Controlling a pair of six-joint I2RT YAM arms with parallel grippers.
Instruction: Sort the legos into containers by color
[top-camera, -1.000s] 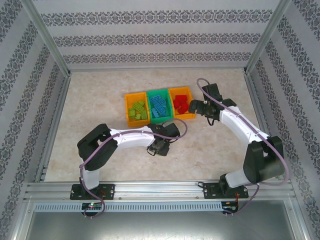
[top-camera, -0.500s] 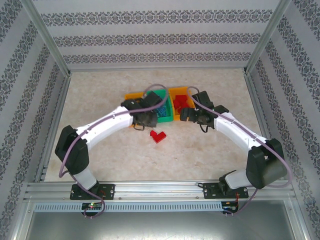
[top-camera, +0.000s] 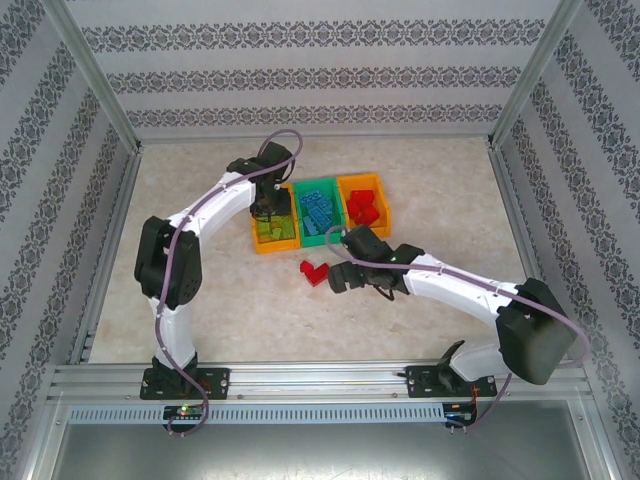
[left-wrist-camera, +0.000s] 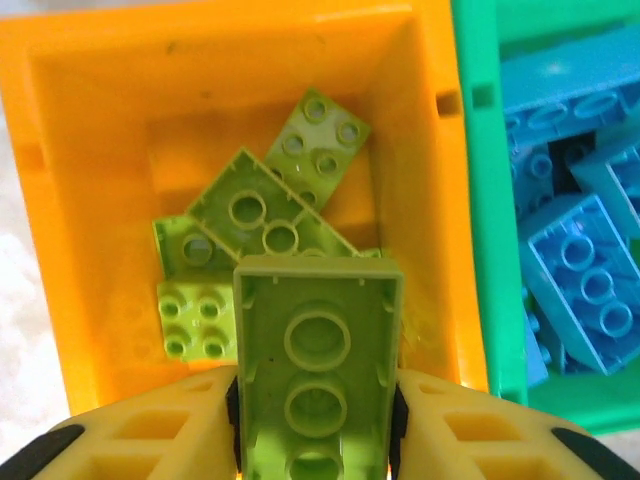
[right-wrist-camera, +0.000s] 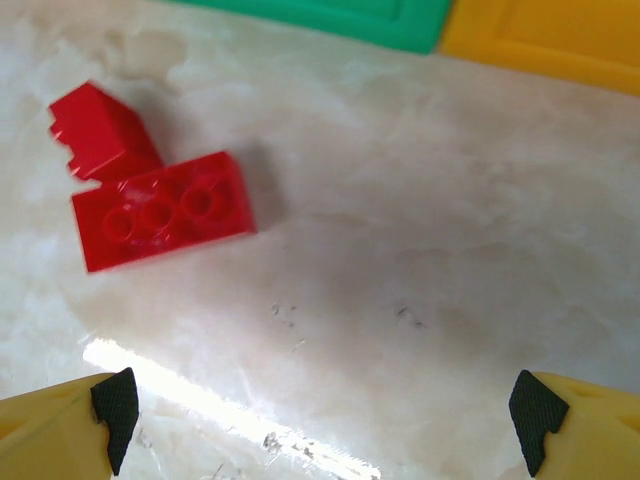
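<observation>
Jaws of my left gripper (left-wrist-camera: 315, 435) pinch a light green brick (left-wrist-camera: 317, 330) at lower centre, over the orange bin (left-wrist-camera: 80, 150) holding green legos (left-wrist-camera: 250, 205). My right gripper (right-wrist-camera: 320, 415) gapes wide; the red brick (right-wrist-camera: 160, 210) lies upper left on the table (right-wrist-camera: 450, 230).

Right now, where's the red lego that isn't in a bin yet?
In the top view the red lego lies on the table just in front of the green bin, immediately left of the open right gripper.
</observation>
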